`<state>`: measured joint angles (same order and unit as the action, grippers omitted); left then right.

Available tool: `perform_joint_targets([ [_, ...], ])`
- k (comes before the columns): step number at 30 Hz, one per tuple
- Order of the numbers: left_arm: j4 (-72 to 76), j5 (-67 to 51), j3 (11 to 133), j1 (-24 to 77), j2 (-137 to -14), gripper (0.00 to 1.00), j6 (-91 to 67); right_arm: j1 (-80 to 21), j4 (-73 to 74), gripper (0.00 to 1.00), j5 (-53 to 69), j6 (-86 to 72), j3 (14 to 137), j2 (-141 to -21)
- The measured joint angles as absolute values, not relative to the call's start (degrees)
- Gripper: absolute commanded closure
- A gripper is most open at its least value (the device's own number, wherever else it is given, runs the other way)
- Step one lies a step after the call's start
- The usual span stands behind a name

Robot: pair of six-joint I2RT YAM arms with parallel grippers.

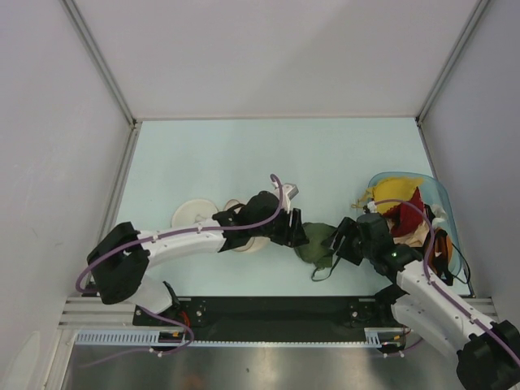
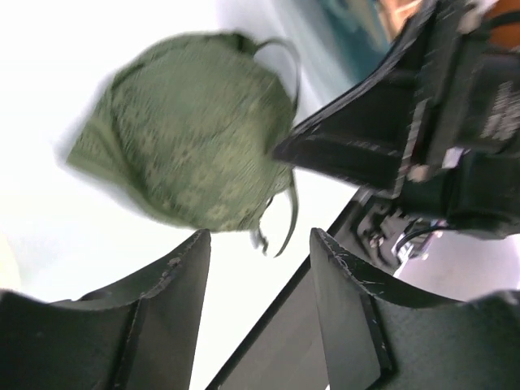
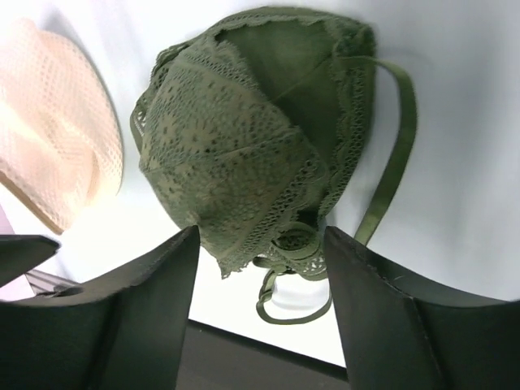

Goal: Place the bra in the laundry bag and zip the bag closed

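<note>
Bra (image 3: 252,154) lies bunched on the worktop (image 1: 244,154) near its front edge, between the two claws. Left claw (image 2: 260,244): fingers spread wide, nothing between them, bra just ahead. Right claw (image 3: 260,240): also wide, gripping nothing, bra just beyond its tips. Laundry bag (image 1: 195,213) sits left of the bra, partly under the left arm. Blue tub (image 1: 443,203) of garments stands at right.

Overhead plus two close, seemingly opposed wrist views on bra (image 3: 244,154)

The bra (image 3: 244,154) is matt green lace cloth, the laundry bag (image 3: 49,130) cream mesh fabric, the claw fingers (image 3: 146,317) matt black plastic.
</note>
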<state>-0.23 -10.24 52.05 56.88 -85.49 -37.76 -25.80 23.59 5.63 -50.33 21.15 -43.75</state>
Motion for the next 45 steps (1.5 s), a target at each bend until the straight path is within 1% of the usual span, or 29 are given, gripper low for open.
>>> perform_joint_targets([
  [3,-0.84,-10.26,50.41,56.88,-85.12,0.39,-37.65,-27.27,22.50,0.37,5.21,-50.61,21.15,-43.83],
  [4,-1.45,-10.24,50.17,56.88,-85.19,0.39,-37.56,-27.64,21.78,0.41,5.15,-50.78,21.15,-44.14],
  [6,-2.22,-10.24,50.09,56.88,-85.19,0.39,-37.54,-28.18,20.51,0.44,4.82,-51.09,21.19,-45.32],
  [7,-2.28,-10.24,50.09,56.88,-85.19,0.39,-37.52,-28.29,20.14,0.48,4.67,-51.13,21.23,-45.95],
  [8,-2.31,-10.24,50.09,56.88,-85.19,0.39,-37.50,-28.34,19.70,0.50,4.23,-51.24,21.28,-46.72],
  [9,-2.42,-10.24,50.09,56.88,-85.19,0.39,-37.50,-28.34,19.31,0.55,3.75,-51.24,21.32,-47.33],
  [10,-2.61,-10.22,50.09,56.88,-85.19,0.39,-37.47,-28.34,19.14,0.68,3.01,-51.35,21.50,-47.83],
  [12,-2.98,-10.20,50.09,56.88,-85.19,0.39,-37.43,-28.25,18.96,0.79,1.87,-50.74,22.04,-48.18],
  [13,-3.20,-10.20,50.09,56.88,-85.19,0.39,-37.34,-28.08,18.98,0.90,1.50,-50.52,22.48,-48.23],
  [16,-3.84,-10.22,50.09,56.88,-85.19,0.39,-36.93,-26.17,19.66,1.00,0.73,-49.01,25.47,-48.49],
  [18,-4.05,-10.26,50.09,56.88,-85.19,0.39,-36.67,-23.70,19.77,1.00,1.21,-47.42,27.97,-49.39],
  [23,-4.29,-10.98,51.03,56.97,-86.35,0.34,-36.01,-18.04,19.79,1.00,4.58,-43.57,30.30,-53.58],
  [27,-4.36,-11.79,52.69,57.14,-88.20,0.30,-36.03,-17.72,21.21,1.00,6.46,-40.84,30.30,-56.73],
  [33,-5.04,-12.19,55.68,57.14,-91.11,0.27,-38.30,-17.74,24.16,1.00,5.98,-38.94,29.67,-54.33],
  [41,-6.48,-11.31,57.82,57.14,-96.97,0.29,-46.04,-18.13,27.00,1.00,1.21,-39.27,29.63,-54.30],
  [45,-6.52,-10.24,58.37,57.12,-99.44,0.35,-49.67,-19.81,27.14,1.00,-1.39,-40.29,29.58,-55.94],
])
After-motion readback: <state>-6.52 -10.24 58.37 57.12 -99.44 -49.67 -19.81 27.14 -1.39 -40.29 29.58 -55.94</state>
